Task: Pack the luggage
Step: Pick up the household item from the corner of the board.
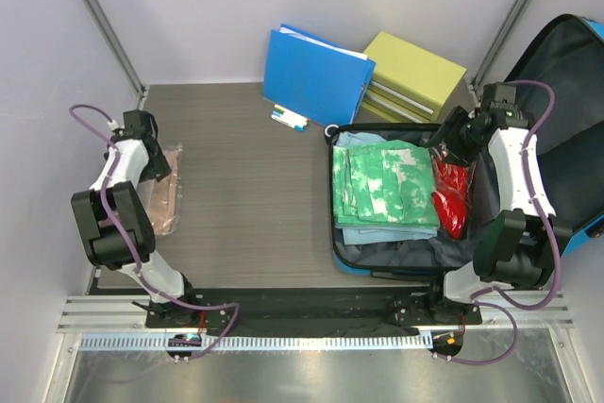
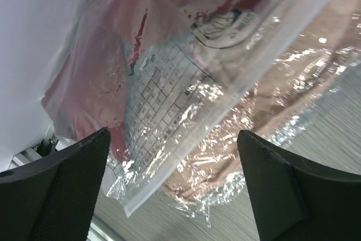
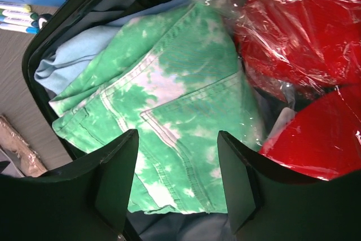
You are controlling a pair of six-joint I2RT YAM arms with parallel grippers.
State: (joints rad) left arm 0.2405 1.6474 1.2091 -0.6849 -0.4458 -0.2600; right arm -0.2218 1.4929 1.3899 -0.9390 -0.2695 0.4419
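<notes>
Two arms, two jobs: at the table's left edge the left gripper (image 2: 174, 134) hangs directly over a clear-wrapped pinkish garment (image 1: 162, 191), its jaws spread wide on either side of the packet and closed on nothing. The packet lies flat with its long axis running from the near edge toward the back wall. The open luggage (image 1: 415, 254) sits well apart from it on the right side of the table, so anything lifted here must travel rightward across the bare wood. The left arm is plainly the nearer one to the packet. Over the case, the right gripper (image 3: 177, 136) hovers above folded green tie-dye jeans (image 1: 387, 181), jaws moderately apart and empty, beside a red item in clear wrap (image 1: 453, 191) already inside.
</notes>
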